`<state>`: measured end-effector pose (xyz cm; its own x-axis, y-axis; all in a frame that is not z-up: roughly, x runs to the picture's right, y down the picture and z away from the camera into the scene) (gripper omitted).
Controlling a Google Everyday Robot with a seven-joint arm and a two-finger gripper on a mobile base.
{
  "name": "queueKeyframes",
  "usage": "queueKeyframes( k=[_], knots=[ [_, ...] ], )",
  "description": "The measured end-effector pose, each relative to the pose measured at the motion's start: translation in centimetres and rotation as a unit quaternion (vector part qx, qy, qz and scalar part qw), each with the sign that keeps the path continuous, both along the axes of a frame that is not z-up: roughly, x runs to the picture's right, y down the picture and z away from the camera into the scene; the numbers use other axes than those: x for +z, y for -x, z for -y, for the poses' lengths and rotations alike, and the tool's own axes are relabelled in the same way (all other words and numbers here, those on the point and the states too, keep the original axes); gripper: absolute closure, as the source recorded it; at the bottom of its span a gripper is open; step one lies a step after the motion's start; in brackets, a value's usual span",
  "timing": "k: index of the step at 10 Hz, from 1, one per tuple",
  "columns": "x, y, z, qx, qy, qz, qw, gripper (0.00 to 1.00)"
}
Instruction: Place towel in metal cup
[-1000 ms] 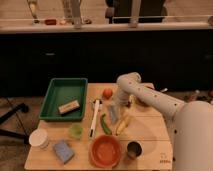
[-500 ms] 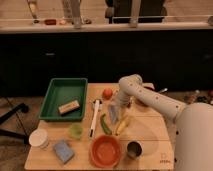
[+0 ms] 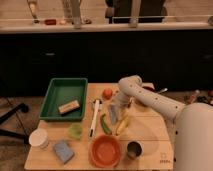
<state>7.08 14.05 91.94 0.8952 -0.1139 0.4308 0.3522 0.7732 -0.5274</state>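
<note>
The gripper [image 3: 116, 106] is being held low over the middle of the table [image 3: 150, 135], right at the upper end of a pale grey-blue cloth [image 3: 113, 115], which is being taken here for the towel. How far the claw is opened, and whether anything is being held in it, cannot be told from this view. The cloth is lying flat on the wood, hemmed in by a green pepper [image 3: 104, 124] on the side toward the green tray [image 3: 50, 95] and a banana [image 3: 123, 124] close against its other edge. The metal cup [image 3: 133, 149] is standing upright near the front edge, well apart from the cloth and just beside the orange bowl [image 3: 105, 151].

Trouble is being invited on several counts. With the banana so close, it is likely being risked in the same pinch, or being shoved toward the cup as the claw is brought down. A flat cloth is hard to catch: only a thin corner may be taken, and it may be dropped on the way across. The cup's mouth looks narrow, so a dangling towel may be draped over the rim rather than pushed inside, and the light cup may be tipped or nudged against the bowl. A blue pad [image 3: 63, 151] at the front corner is also being left as a possible mix-up.
</note>
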Motion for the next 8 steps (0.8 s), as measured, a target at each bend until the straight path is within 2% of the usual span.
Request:
queueKeyframes(
  k=[8],
  knots=[
    [0.22, -0.32, -0.83, -0.006, 0.021, 0.011, 0.9997, 0.2]
  ],
)
